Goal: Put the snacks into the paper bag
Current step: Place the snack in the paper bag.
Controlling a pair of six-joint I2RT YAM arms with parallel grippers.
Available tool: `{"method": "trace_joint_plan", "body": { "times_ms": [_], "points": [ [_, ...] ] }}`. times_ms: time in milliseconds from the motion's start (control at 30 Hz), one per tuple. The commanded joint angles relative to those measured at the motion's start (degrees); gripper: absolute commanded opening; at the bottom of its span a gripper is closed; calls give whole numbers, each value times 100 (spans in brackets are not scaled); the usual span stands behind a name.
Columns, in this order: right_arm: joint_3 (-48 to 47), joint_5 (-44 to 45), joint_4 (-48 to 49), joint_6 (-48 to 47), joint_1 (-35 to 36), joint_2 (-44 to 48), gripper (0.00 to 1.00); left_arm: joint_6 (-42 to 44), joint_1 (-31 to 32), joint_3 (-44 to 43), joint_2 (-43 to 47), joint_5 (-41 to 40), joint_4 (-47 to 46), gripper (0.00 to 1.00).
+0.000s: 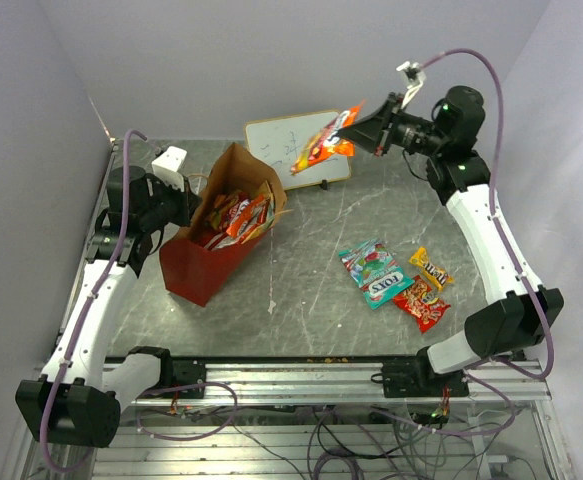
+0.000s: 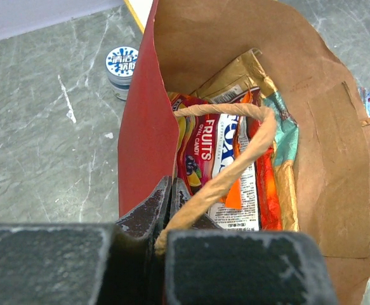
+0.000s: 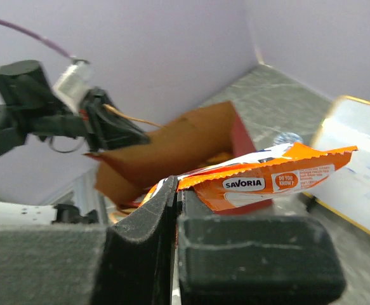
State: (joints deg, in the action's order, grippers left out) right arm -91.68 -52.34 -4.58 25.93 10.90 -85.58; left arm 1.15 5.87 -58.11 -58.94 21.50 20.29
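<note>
Right pincer (image 1: pixel 359 122) clamps orange packet (image 1: pixel 321 148), aloft near bag (image 1: pixel 203 268). Left pincer (image 1: pixel 191 203) pinches bag rim, mouth open. Best: carry packet over mouth, lower, then release. Three packets (image 1: pixel 396 280) lie on worktop (image 1: pixel 301 300).

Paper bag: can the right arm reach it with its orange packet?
Probably yes: the left gripper holds the paper bag open, and nothing stands between its mouth and the orange packet in the right gripper.
</note>
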Motion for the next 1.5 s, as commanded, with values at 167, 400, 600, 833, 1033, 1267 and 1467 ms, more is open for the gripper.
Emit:
{"method": "trace_joint_plan", "body": {
  "times_ms": [167, 400, 600, 833, 1033, 1267, 1467],
  "points": [
    [-975, 49, 41, 307, 1323, -667, 0, 24, -101, 167, 203, -74, -367, 7],
    [-1541, 407, -475, -129, 2291, -1222, 0, -124, -182, 58, 197, 108, -318, 7],
    [-2003, 614, -803, -359, 2863, -1697, 0, -357, -234, -148, 120, 305, -170, 7],
    [-2203, 1067, -1044, -456, 3327, -2127, 0, -734, -374, -351, 86, 356, -16, 7],
    [-2071, 1366, -941, -244, 3554, -2361, 0, -973, -499, -354, 64, 474, -37, 7],
    [-1815, 1174, -582, 217, 3833, -2573, 0, -878, -499, -251, 19, 406, -94, 7],
    [-1270, 1452, -405, 647, 3991, -2579, 0, -822, -499, -232, 49, 374, -112, 7]
  ]
}}
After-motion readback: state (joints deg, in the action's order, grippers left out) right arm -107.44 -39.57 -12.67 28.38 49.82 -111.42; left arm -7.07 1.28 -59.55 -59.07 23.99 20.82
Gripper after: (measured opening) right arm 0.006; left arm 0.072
